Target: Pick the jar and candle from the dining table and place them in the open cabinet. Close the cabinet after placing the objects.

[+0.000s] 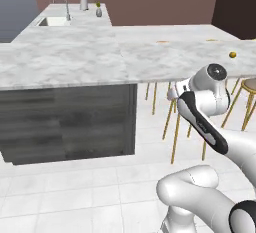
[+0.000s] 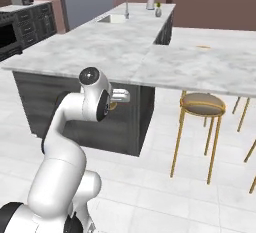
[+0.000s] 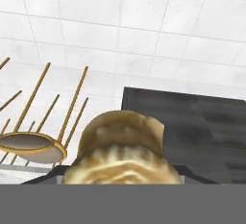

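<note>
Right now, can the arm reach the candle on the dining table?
Probably not: the end effector sits below the dining table edge and apparently already holds the jar, while the candle lies up on the tabletop.

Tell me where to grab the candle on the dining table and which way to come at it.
Take the candle across its round sides, coming straight down from above. It is a tiny, low stub sitting on the dining table, so a sideways approach would probably scrape the tabletop. It is too small here to tell any finer detail.
</note>
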Tool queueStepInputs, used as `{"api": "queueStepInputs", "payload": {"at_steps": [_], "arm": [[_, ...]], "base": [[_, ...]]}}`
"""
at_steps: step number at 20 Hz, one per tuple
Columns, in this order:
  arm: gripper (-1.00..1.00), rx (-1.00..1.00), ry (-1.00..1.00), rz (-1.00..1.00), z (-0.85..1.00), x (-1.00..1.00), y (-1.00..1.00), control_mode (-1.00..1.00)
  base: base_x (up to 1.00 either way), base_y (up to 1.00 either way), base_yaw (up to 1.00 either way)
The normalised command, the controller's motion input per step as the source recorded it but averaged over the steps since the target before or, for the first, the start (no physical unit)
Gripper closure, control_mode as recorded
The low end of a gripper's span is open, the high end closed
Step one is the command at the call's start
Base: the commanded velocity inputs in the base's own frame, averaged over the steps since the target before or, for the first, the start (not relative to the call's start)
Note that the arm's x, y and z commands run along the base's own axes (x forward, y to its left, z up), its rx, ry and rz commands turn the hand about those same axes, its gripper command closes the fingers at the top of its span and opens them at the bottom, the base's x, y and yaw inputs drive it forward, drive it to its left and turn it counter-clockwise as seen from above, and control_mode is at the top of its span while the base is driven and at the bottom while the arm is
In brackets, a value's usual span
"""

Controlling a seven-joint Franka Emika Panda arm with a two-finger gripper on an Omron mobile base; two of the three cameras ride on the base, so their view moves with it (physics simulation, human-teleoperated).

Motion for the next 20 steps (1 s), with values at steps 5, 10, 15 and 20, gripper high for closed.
{"api": "queueStepInputs", "payload": {"at_steps": [5,10,15,20], "arm": [[1.00,0.00,0.00,0.00,0.00,0.00,0.00,1.00],[1.00,0.00,0.00,0.00,0.00,0.00,0.00,1.00],[1.00,0.00,0.00,0.00,0.00,0.00,0.00,1.00],[1.00,0.00,0.00,0.00,0.00,0.00,0.00,1.00]], "base": [[0.00,1.00,-0.07],[0.00,1.00,-0.07],[0.35,1.00,-0.08],[0.69,1.00,-0.08]]}}
